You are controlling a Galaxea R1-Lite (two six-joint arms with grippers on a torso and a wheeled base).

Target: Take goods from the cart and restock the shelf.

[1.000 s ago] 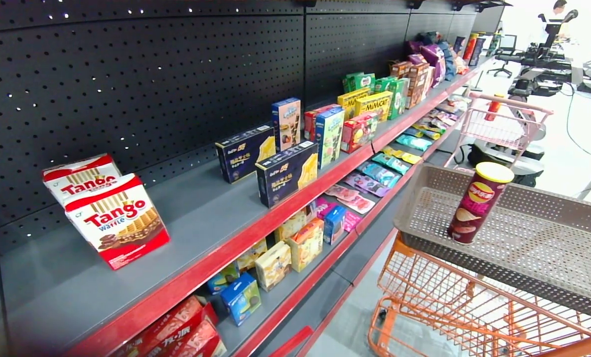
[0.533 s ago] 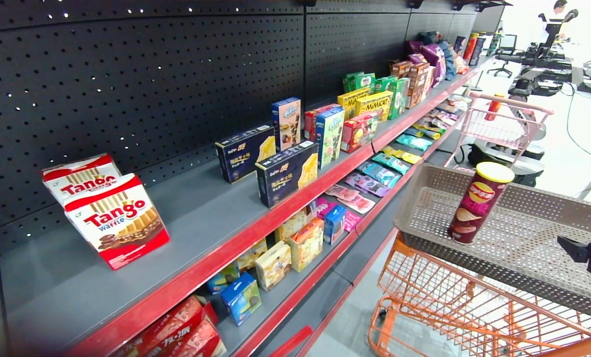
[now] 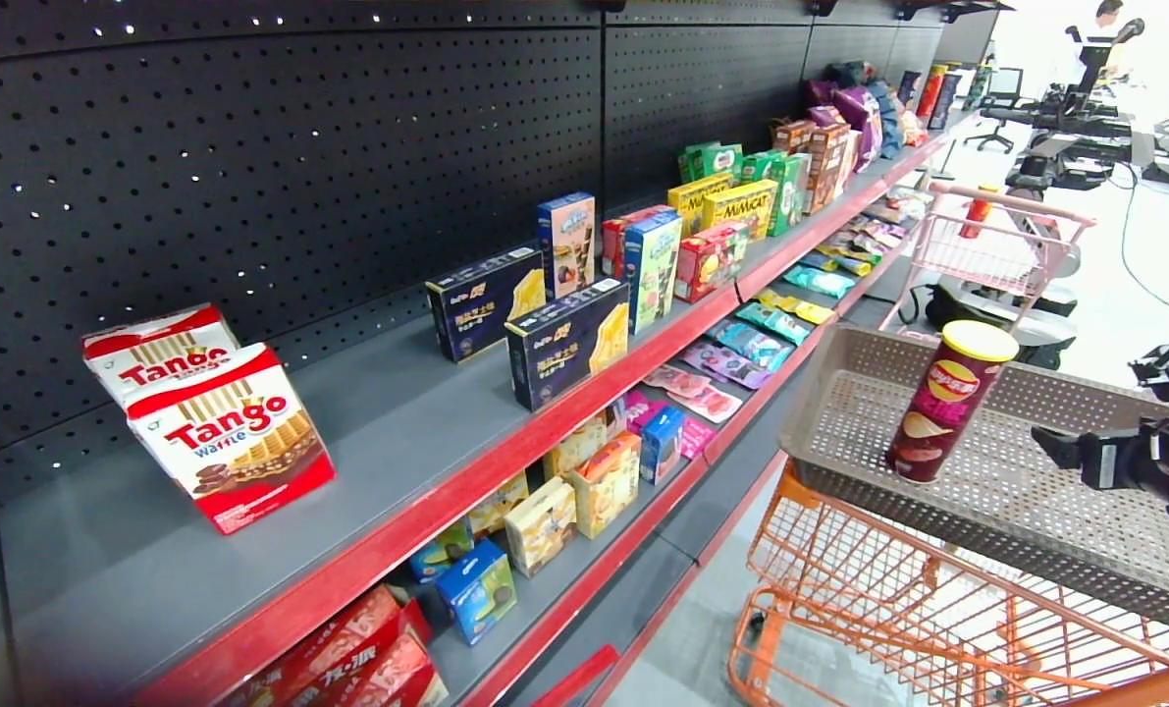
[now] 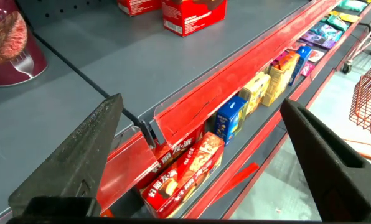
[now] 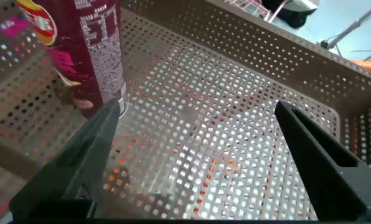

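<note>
A maroon chip can (image 3: 947, 401) with a yellow lid stands upright in the grey perforated basket (image 3: 1036, 520) on top of the orange cart (image 3: 839, 589). My right gripper (image 3: 1057, 444) hovers over the basket just to the right of the can, apart from it. In the right wrist view the can (image 5: 89, 56) stands beyond the open right gripper (image 5: 198, 158), near one finger. My left gripper (image 4: 198, 149) is open and holds nothing, hanging over the red front edge of the grey top shelf (image 4: 67, 118). Another maroon can (image 4: 11, 43) stands on that shelf.
Two red-and-white wafer boxes (image 3: 226, 432) lean at the shelf's left, dark blue boxes (image 3: 564, 339) sit mid-shelf, and many boxes line the far end. Bare grey shelf (image 3: 398, 422) lies between them. Lower shelves hold snacks (image 3: 584, 481). A pink cart (image 3: 996, 245) stands behind.
My right gripper came into the head view from the right edge and has moved left and down towards the chip can. The can and the shelf goods have not moved.
</note>
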